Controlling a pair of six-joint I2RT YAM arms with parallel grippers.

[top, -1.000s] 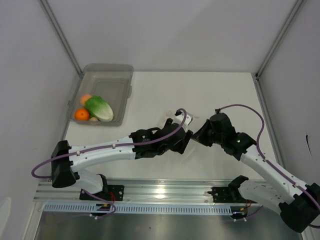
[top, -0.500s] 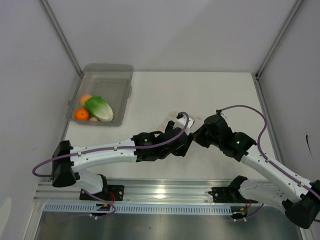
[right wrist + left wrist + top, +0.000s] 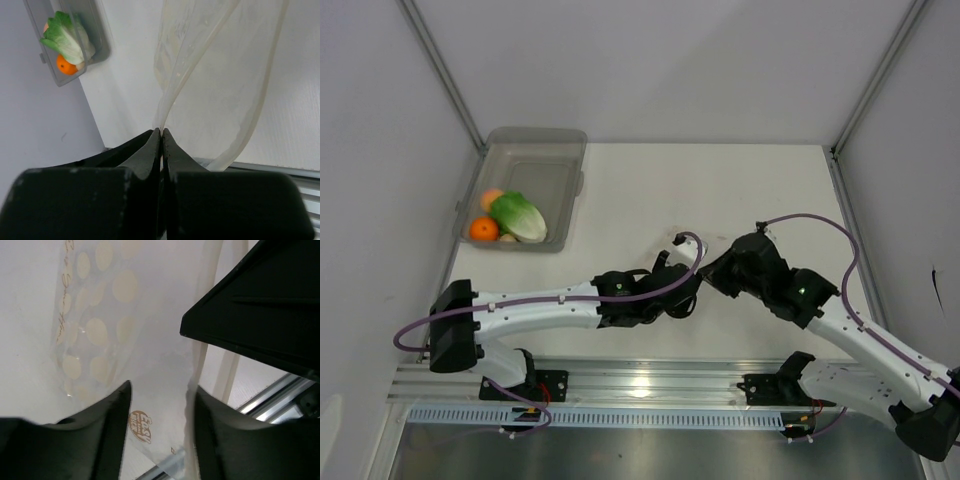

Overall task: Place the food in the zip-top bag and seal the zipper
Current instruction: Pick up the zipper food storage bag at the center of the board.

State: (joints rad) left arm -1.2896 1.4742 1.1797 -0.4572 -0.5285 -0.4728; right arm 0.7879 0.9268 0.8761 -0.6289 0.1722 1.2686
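The zip-top bag (image 3: 100, 330) is clear with beige dots and an "Easy" logo. In the right wrist view its mouth (image 3: 235, 75) gapes as a loop. My right gripper (image 3: 161, 130) is shut on the bag's rim strip. My left gripper (image 3: 160, 390) is open, with a corner of bag film between its fingers. In the top view both grippers, left (image 3: 688, 292) and right (image 3: 710, 272), meet near the table's front middle and hide the bag. The lettuce (image 3: 520, 217), two orange fruits (image 3: 484, 229) and a beige lump (image 3: 507, 238) lie in the grey bin (image 3: 555, 160).
The grey bin stands at the table's far left against the wall, and also shows in the right wrist view (image 3: 95, 30) with the lettuce (image 3: 67, 37) and an orange fruit (image 3: 66, 65). A metal rail (image 3: 640, 380) runs along the near table edge.
Both grippers have barely moved across the table. The food in the bin has not moved.
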